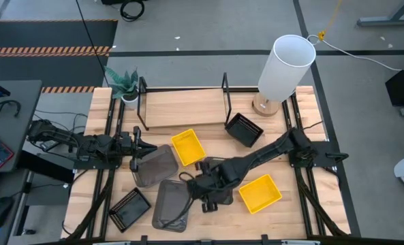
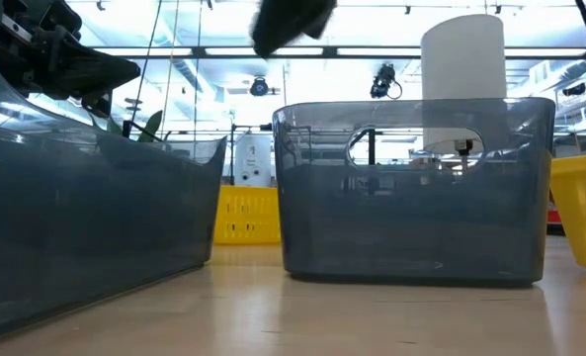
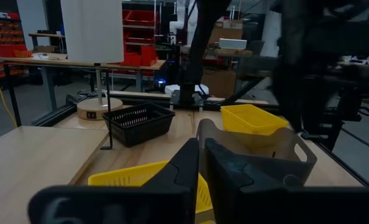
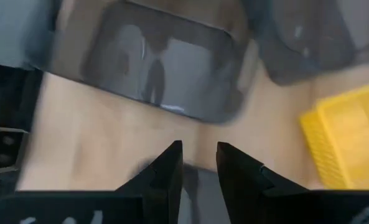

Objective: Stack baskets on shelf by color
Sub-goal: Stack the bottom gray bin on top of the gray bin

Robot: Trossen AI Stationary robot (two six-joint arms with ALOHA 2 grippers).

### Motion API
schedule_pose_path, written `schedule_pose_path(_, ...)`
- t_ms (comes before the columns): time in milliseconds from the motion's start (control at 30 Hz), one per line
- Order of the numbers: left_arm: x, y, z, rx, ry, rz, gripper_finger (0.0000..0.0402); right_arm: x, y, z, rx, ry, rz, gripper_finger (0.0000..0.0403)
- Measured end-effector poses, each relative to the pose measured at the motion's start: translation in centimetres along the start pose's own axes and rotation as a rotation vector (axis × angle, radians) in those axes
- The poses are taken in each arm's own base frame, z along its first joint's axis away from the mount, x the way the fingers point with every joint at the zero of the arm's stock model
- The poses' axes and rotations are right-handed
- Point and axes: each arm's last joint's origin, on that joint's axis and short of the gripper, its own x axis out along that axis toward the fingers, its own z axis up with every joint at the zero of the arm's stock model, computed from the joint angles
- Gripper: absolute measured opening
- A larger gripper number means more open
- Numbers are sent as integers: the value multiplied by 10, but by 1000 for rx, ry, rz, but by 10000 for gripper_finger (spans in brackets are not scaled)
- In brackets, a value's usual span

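Left gripper [image 1: 142,151]: fingers shut on nothing, well above translucent dark grey plastic basket [image 1: 155,165] at left. Right gripper [image 1: 200,199]: fingers slightly spread, beside second grey basket [image 1: 171,204]. Light wooden shelf [image 1: 181,107]: bare.

Bright, even overhead light; ceiling strips [image 2: 273,59] glare in the low view; the right wrist view is motion-blurred.

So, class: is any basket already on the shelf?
No: in the high view the shelf board is bare; the baskets sit on the tabletop.
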Motion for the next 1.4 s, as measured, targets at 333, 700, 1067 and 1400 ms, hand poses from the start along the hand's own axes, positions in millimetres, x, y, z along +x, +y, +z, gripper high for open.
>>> schedule_pose_path(333, 0, 0, 0, 0, 1, 0, 37, 2, 28, 21, -15, -66, 48, 104)
schedule_pose_path(700, 0, 0, 0, 0, 0, 0, 29, 15, -6, 24, 26, -78, -97, 138)
schedule_pose_path(1067, 0, 0, 0, 0, 0, 0, 39, 42, -34, 22, 104, -128, -88, 221)
schedule_pose_path(1400, 0, 0, 0, 0, 1, 0, 28, 74, -43, 2, 104, -121, -114, 208)
